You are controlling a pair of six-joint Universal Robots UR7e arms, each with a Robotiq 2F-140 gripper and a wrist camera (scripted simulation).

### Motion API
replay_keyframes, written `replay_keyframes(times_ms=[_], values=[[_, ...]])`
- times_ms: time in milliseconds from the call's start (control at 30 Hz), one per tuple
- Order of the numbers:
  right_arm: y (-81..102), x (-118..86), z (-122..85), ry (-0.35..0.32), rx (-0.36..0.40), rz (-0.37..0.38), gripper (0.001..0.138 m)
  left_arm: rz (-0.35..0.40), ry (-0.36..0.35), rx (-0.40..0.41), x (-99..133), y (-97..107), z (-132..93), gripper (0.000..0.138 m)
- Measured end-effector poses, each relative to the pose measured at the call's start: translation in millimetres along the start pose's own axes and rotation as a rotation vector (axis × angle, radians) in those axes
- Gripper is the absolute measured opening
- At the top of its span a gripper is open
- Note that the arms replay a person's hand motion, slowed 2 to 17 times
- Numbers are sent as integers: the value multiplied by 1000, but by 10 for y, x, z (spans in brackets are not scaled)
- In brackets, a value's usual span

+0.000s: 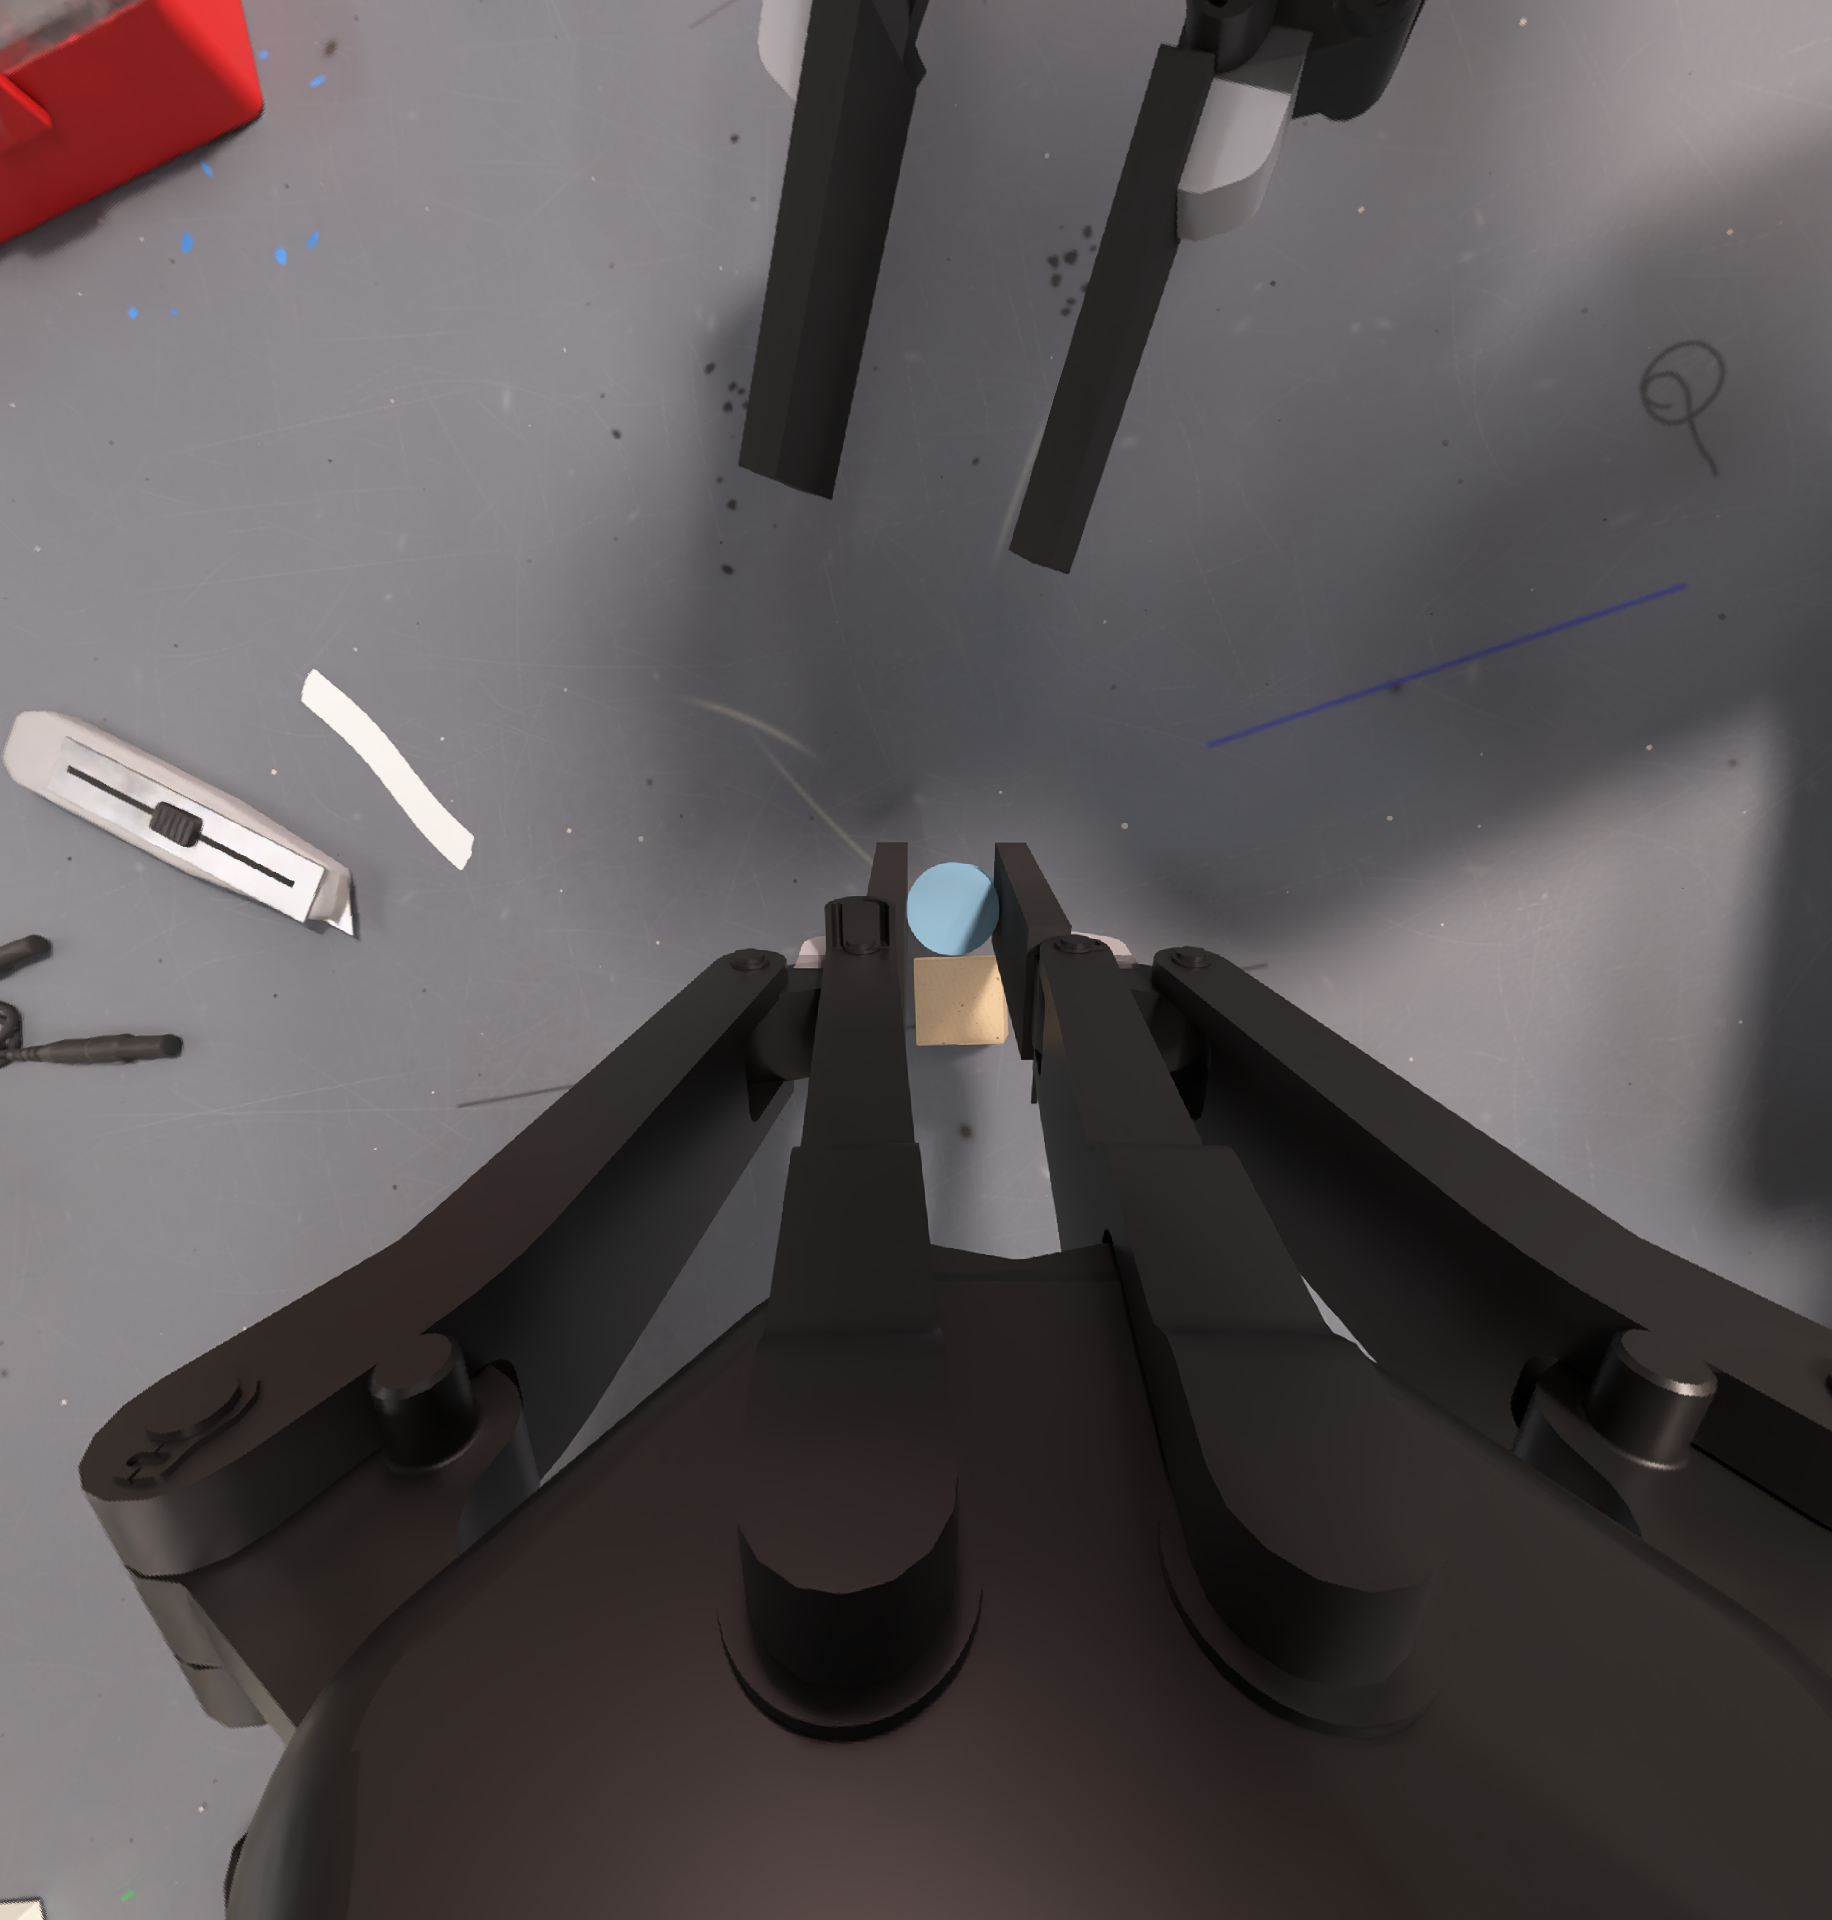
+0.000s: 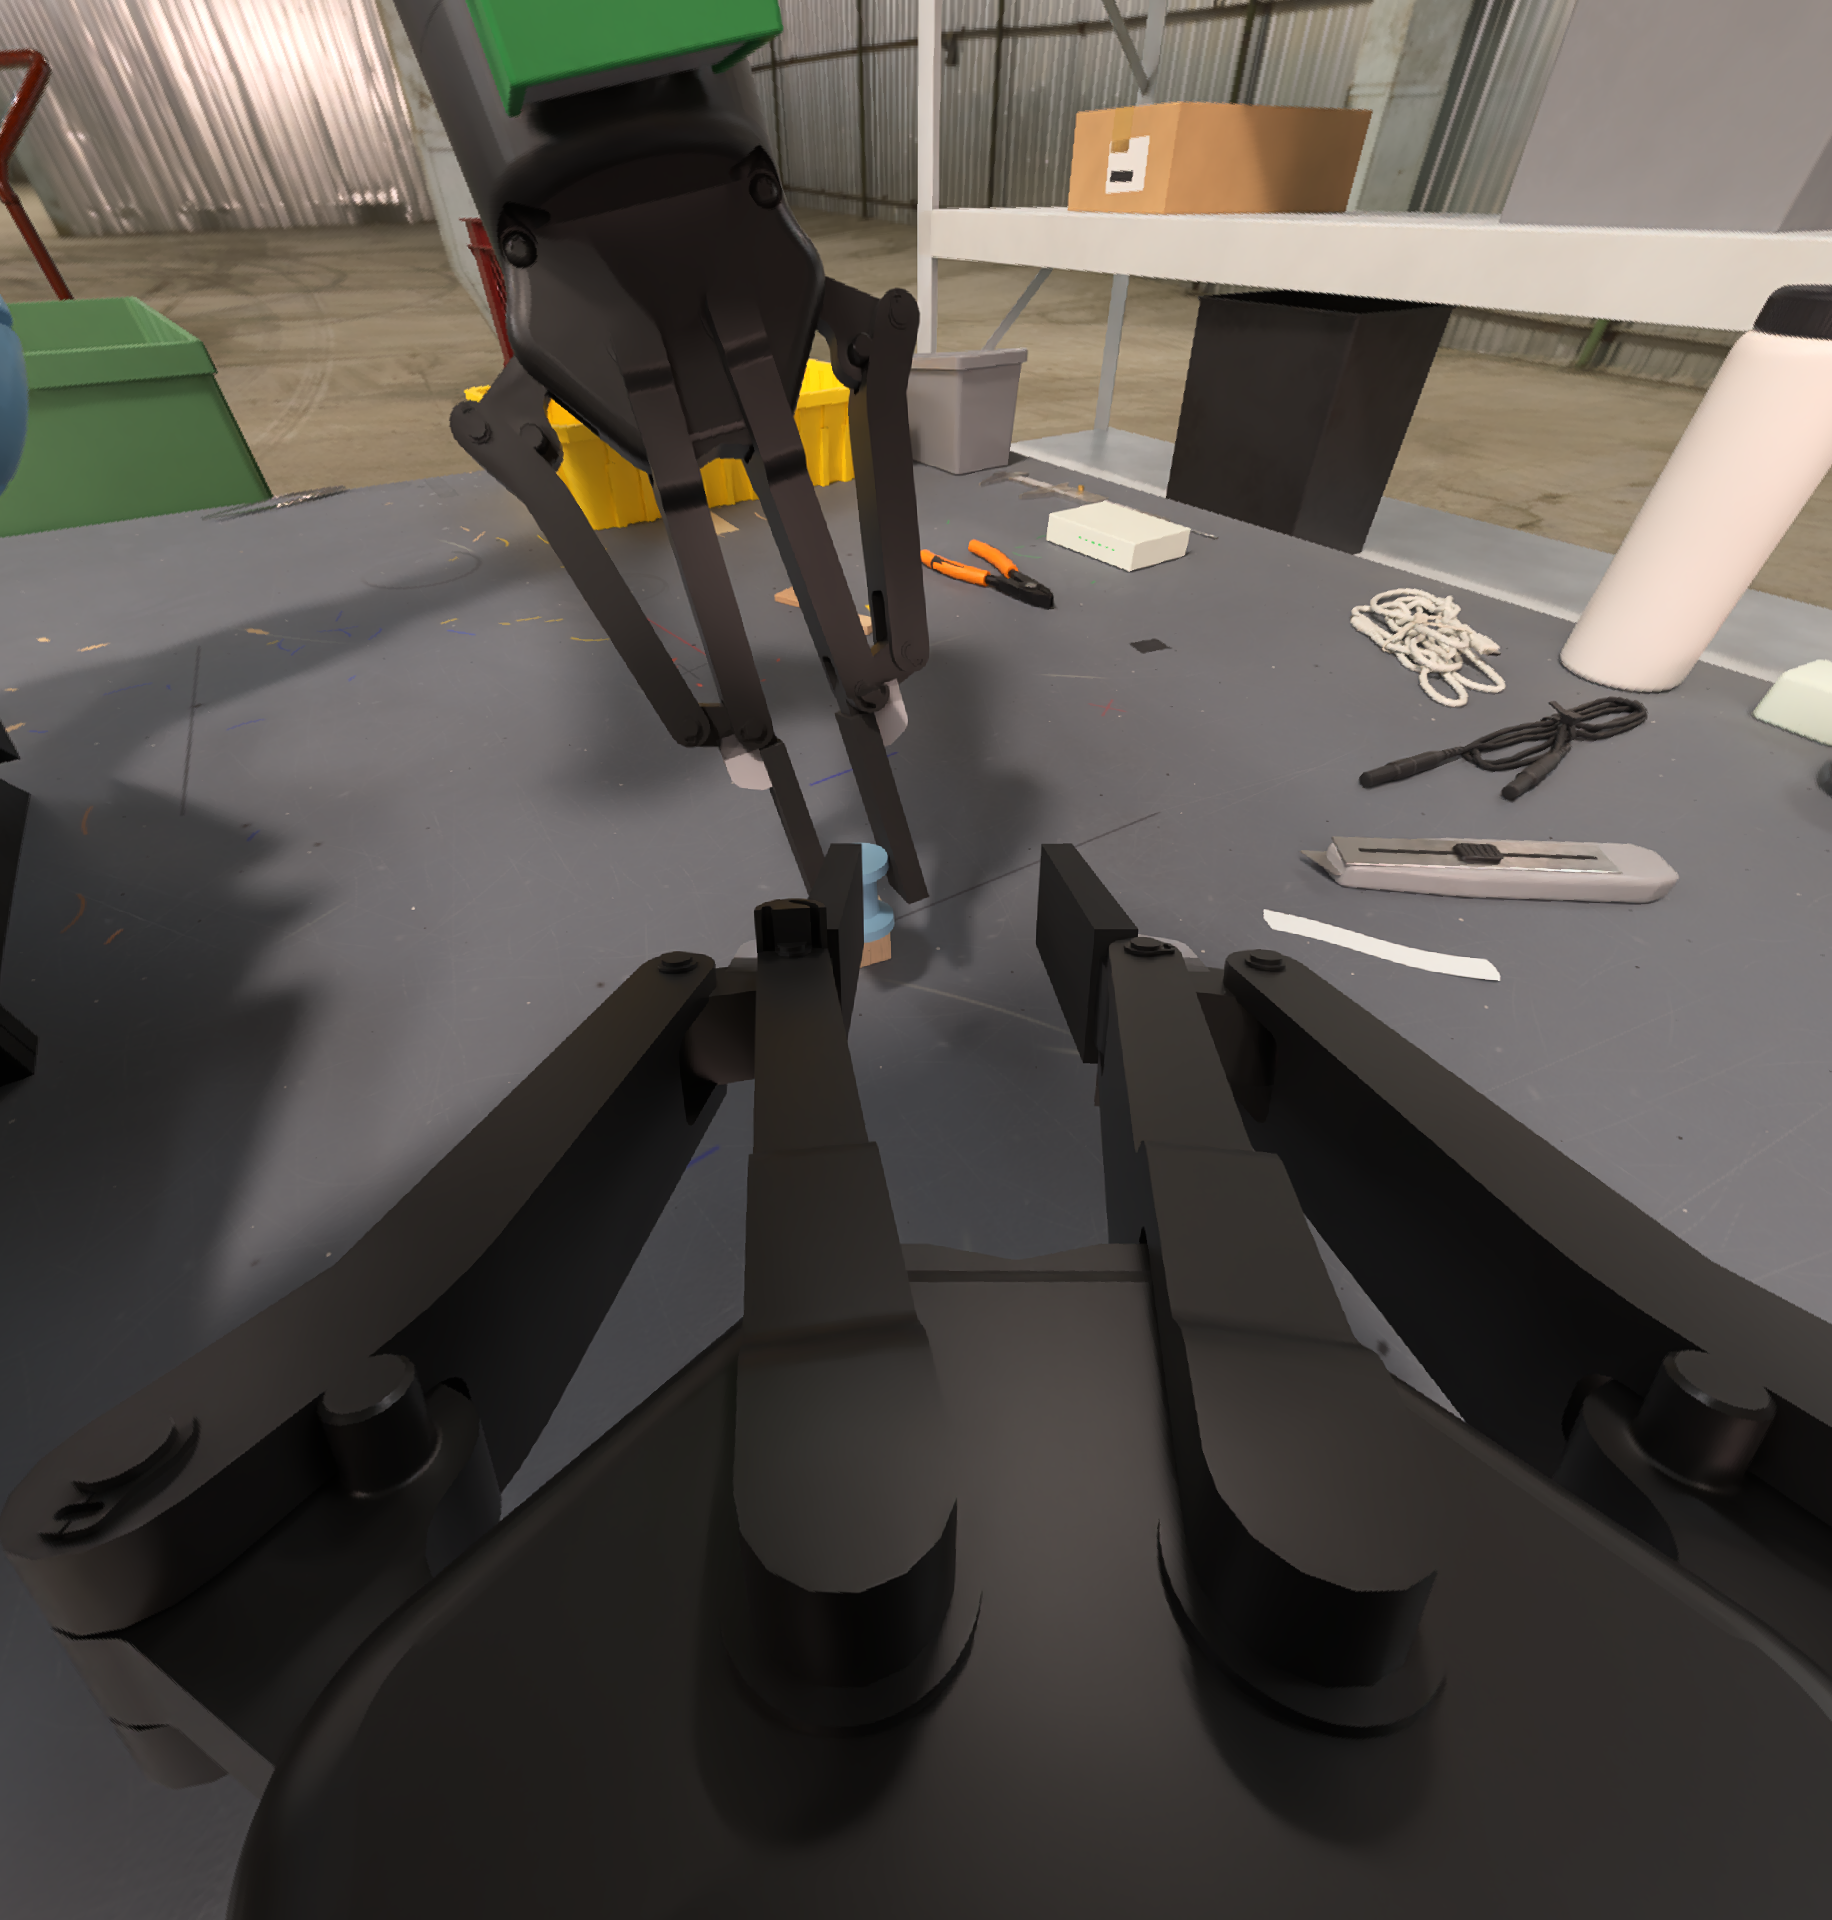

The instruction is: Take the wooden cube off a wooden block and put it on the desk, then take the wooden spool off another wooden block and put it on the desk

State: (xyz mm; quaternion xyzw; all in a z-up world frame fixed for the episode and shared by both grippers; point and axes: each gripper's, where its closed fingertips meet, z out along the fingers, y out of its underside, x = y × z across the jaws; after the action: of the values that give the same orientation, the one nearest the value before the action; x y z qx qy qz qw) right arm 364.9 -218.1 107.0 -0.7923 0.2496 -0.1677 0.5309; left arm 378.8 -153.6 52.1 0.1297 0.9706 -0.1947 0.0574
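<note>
A light-blue spool point(image 1: 951, 909) is beside a tan wooden block point(image 1: 959, 1000) on the grey desk point(image 1: 476, 520). My left gripper point(image 1: 951, 883) points down over it, and its two fingers press the spool's sides. In the right wrist view the left gripper point(image 2: 860, 878) leans in from above, with the spool point(image 2: 876, 883) between its tips and the block point(image 2: 879, 951) close by it. My right gripper point(image 2: 959, 894) is open and empty, low over the desk just in front of the spool; it also shows in the left wrist view point(image 1: 927, 520). A tan wooden piece point(image 2: 798, 597) lies behind the left gripper. The block is a small cube.
A utility knife point(image 2: 1494, 868), a white strip point(image 2: 1379, 945) and a black cable point(image 2: 1514, 743) lie to the right. Farther back are a rope point(image 2: 1426, 639), orange pliers point(image 2: 985, 571), a white box point(image 2: 1114, 533) and a tall white bottle point(image 2: 1722, 499). A red box point(image 1: 91, 114) stands nearby.
</note>
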Motion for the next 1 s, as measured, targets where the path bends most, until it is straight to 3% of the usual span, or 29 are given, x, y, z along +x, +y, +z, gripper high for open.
replay_keyframes(times_ms=[1000], values=[[11,-16,-4,-1,-10,-18,46,40,8,-85,49,54,249,22]])
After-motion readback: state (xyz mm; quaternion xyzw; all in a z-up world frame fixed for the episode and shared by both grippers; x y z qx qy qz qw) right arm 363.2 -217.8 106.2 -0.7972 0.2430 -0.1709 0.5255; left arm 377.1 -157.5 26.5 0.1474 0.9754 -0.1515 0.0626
